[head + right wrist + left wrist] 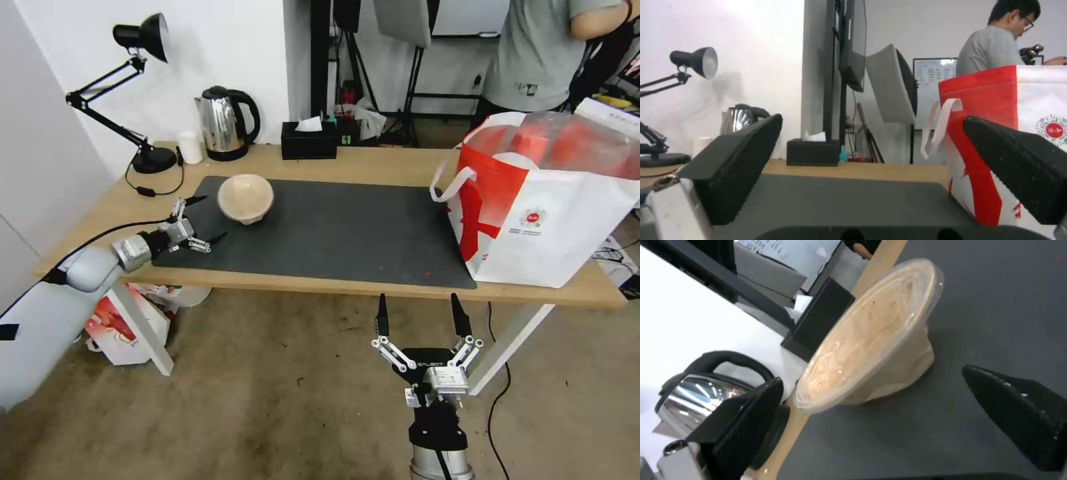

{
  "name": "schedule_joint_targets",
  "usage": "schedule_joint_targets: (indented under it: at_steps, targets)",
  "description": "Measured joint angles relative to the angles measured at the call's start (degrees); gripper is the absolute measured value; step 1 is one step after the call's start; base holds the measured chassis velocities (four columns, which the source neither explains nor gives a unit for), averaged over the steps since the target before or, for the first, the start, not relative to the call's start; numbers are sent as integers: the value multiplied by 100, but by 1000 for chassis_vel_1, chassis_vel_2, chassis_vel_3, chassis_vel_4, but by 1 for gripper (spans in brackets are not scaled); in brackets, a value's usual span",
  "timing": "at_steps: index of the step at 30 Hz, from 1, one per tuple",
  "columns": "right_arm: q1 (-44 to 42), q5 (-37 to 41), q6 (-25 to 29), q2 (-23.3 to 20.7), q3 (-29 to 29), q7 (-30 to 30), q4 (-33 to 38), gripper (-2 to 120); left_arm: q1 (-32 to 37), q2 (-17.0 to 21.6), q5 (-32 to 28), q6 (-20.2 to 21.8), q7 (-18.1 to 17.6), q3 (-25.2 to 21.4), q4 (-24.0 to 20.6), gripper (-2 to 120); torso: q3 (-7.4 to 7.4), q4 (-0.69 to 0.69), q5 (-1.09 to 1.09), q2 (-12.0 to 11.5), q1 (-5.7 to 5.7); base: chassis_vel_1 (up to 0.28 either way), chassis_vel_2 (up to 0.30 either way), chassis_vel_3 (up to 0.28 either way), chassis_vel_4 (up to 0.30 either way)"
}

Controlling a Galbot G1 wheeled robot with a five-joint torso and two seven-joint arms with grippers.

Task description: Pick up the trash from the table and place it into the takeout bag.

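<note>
From the head, the left pincer (pixel 201 219) hangs wide apart just beside the beige bowl (pixel 245 198) on the bench (pixel 373 167); a skewed closing could shove the light bowl away. The right pincer (pixel 421 315) waits spread below the bench edge, near the takeout bag (pixel 540 220).

The left wrist shows the bowl (pixel 871 336) covered by a clear lid; it may slip.

The right wrist shows the bag (pixel 996 150) upright.

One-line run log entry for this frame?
left gripper: open, beside beige bowl on mat | right gripper: open, parked below table edge | takeout bag: upright
</note>
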Motion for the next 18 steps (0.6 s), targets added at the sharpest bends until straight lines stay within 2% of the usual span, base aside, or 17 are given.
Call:
schedule_joint_targets:
  at_steps: [18]
  targets:
    - [0, 0, 0, 0, 0, 0, 0, 100, -615, -302, 283, -85, 45, 399, 425, 100, 0, 1, 0, 0, -1, 0, 0, 0, 0]
